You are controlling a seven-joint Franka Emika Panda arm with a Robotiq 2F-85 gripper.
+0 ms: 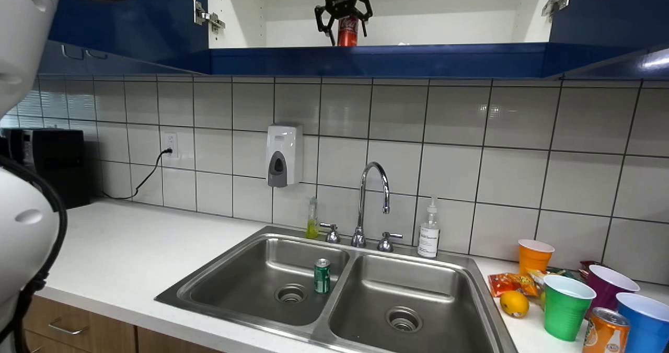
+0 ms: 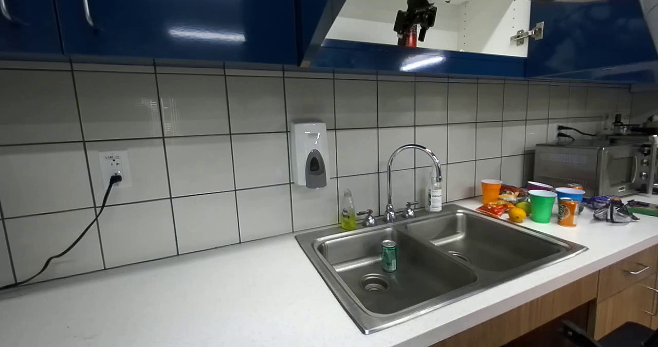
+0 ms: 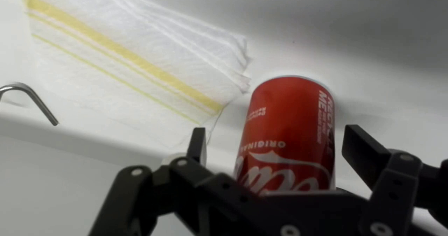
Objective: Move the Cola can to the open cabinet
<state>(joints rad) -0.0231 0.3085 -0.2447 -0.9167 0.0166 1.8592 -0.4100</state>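
Note:
The red Cola can (image 1: 347,33) is inside the open cabinet (image 1: 418,60), toward its front edge, and looks upright. Around it from above comes my gripper (image 3: 276,138), its fingers spread on either side. In the wrist view a gap shows between the Cola can (image 3: 288,120) and each of the fingers (image 3: 364,152), so nothing is gripped. The gripper's body hides the can's near end there. Its lower end is cut off by the blue front ledge in both exterior views, where the can (image 2: 409,37) shows under the gripper.
A folded white cloth with yellow stripes (image 3: 115,61) and a bent metal hook (image 3: 31,96) lie beside the can. Blue cabinet doors (image 1: 130,23) flank the cabinet. Below are a faucet (image 1: 363,201) and a sink with a green can (image 1: 322,277).

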